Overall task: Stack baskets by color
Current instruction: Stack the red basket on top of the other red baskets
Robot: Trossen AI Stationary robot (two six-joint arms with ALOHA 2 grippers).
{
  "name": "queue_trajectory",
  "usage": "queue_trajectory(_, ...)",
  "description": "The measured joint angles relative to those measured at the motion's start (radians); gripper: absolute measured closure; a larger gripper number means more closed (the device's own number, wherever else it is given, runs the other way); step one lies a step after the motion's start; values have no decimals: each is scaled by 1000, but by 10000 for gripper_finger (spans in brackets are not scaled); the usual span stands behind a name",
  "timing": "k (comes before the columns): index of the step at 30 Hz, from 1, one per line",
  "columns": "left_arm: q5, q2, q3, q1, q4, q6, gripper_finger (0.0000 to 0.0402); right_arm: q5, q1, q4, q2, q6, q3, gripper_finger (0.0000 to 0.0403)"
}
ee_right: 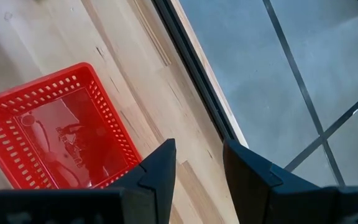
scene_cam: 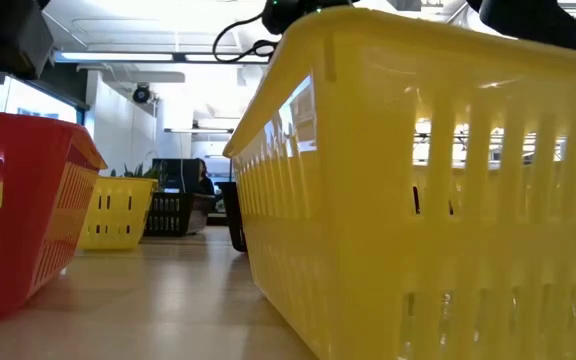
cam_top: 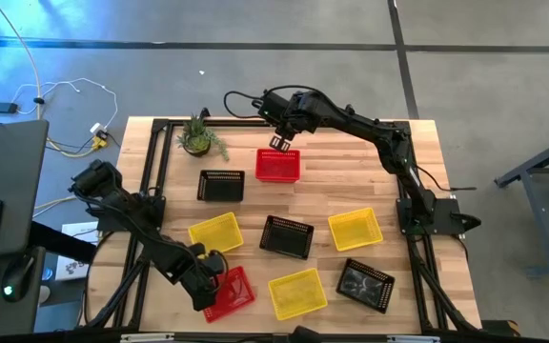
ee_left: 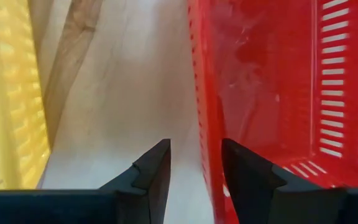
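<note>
Baskets, unsorted: we note left gripper (cam_top: 206, 283) with jaws parted astride a red basket (cam_top: 229, 293) wall at the near table edge, right gripper (cam_top: 281, 143) released above another red basket (cam_top: 278, 165); a shallow bite risks slipping.

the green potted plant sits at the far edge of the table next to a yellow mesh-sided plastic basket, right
Not quite. In the high view the green potted plant is at the table's far edge, but the nearest basket is a black mesh-sided plastic basket, not a yellow one; a red plastic basket sits further along.
</note>
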Motion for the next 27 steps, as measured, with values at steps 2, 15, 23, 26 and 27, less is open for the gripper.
queue_trajectory(2,0,9,0,0,-2,2,287,-26,2,-12,0,18,0,284)
queue_trajectory(15,0,17,1,11,24,19,393,-286,52,-127,0,-13,0,284)
queue_trajectory(23,-15,17,66,46,5,105,401,-244,86,-215,0,-32,0,284)
queue_trajectory(26,-18,17,106,65,-43,155,401,-212,93,-215,0,-39,1,284)
queue_trajectory(27,-26,17,120,72,-67,171,401,-199,93,-217,0,-41,5,284)
